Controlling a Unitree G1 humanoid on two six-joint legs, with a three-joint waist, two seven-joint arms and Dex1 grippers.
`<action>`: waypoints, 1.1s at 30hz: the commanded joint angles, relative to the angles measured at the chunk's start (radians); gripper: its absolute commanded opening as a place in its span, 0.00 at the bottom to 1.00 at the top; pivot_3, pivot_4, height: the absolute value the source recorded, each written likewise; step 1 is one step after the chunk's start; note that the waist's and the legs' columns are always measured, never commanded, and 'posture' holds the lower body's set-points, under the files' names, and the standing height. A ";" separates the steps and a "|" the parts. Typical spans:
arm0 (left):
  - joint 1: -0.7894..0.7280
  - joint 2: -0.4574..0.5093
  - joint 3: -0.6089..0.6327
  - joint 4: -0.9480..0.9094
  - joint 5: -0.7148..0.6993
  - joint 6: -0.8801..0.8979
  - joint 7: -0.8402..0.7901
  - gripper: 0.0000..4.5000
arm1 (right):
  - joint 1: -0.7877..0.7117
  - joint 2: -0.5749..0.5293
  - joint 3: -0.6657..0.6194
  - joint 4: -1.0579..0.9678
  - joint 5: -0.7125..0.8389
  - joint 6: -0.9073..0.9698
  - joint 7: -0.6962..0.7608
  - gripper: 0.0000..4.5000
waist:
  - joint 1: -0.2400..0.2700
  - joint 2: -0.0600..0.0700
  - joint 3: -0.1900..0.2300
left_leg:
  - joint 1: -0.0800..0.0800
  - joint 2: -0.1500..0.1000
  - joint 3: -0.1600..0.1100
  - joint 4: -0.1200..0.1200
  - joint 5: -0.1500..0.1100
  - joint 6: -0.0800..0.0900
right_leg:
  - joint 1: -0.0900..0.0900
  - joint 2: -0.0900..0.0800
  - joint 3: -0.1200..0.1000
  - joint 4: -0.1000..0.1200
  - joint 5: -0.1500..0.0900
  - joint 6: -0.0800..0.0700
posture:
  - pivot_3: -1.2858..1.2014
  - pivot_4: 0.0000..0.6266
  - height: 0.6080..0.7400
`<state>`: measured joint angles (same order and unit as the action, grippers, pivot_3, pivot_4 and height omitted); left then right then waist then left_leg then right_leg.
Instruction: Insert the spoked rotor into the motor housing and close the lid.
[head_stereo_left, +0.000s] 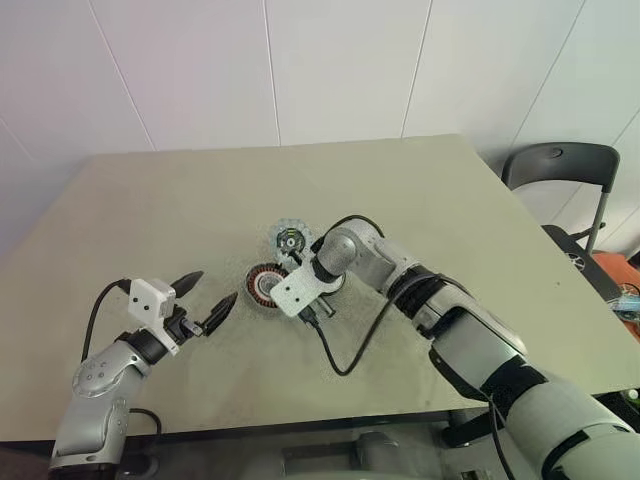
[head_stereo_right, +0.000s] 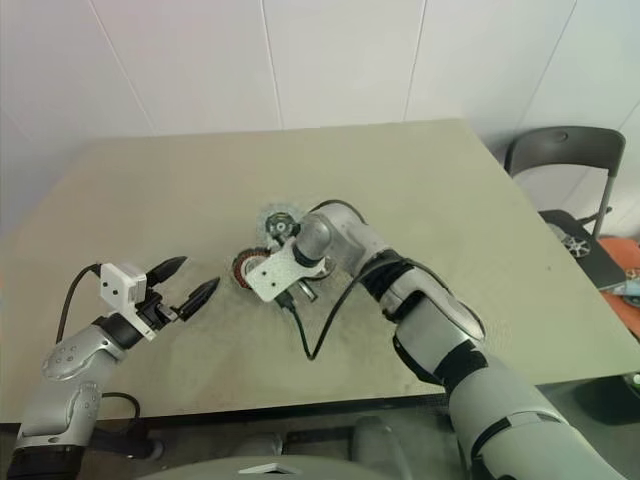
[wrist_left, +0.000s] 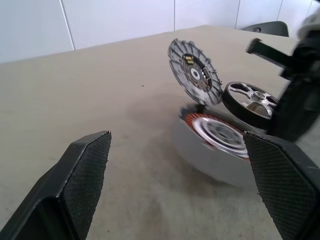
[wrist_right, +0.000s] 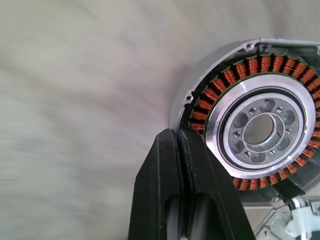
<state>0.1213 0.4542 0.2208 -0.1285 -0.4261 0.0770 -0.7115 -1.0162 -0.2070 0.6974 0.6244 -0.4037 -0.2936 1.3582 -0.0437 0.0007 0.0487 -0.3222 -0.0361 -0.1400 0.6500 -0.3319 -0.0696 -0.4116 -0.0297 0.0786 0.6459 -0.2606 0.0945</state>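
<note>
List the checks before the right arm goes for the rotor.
1. Right gripper empty: not ok, it holds the motor housing by the rim.
2. Right gripper open for a grasp: not ok, it is shut.
3. Motor housing centre free: ok.
4. Lid off the housing: ok, it stands tilted behind it.
5. Spoked rotor free: ok, it lies tilted beside the housing, unheld.
6. Left gripper clear of the parts: ok, open.

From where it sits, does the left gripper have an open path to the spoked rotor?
Probably not: the left gripper would meet the motor housing first, with the spoked rotor behind it, beside the right arm.
</note>
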 joint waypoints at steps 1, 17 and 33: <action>-0.009 0.000 0.013 -0.005 -0.003 -0.025 -0.003 1.00 | 0.001 -0.040 -0.022 -0.146 0.043 0.036 0.071 0.00 | 0.001 0.000 0.000 | 0.000 0.000 0.000 0.000 0.000 0.000 | 0.000 0.000 0.000 0.000 0.000 0.000 | 0.52 0.00 1.00; -0.005 -0.009 0.007 0.009 0.001 -0.041 -0.009 1.00 | 0.114 -0.222 -0.010 -0.396 0.058 0.150 0.209 0.00 | 0.009 0.000 0.000 | 0.001 0.000 0.001 0.001 0.000 0.000 | 0.002 0.000 -0.001 -0.001 0.000 0.000 | 0.52 0.00 1.00; -0.016 -0.009 0.006 0.022 0.003 -0.044 -0.006 1.00 | 0.116 -0.185 -0.018 -0.356 0.081 0.153 0.177 0.29 | 0.005 -0.001 -0.001 | 0.001 0.000 0.001 0.001 0.000 0.000 | 0.002 0.000 -0.001 0.000 0.000 0.000 | 0.52 0.00 1.00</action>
<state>0.1188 0.4442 0.2176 -0.0985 -0.4236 0.0537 -0.7170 -0.8866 -0.4020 0.7019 0.2716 -0.3525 -0.1392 1.5421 -0.0383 -0.0002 0.0481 -0.3209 -0.0362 -0.1392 0.6516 -0.3317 -0.0699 -0.4093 -0.0296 0.0778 0.6457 -0.2607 0.0944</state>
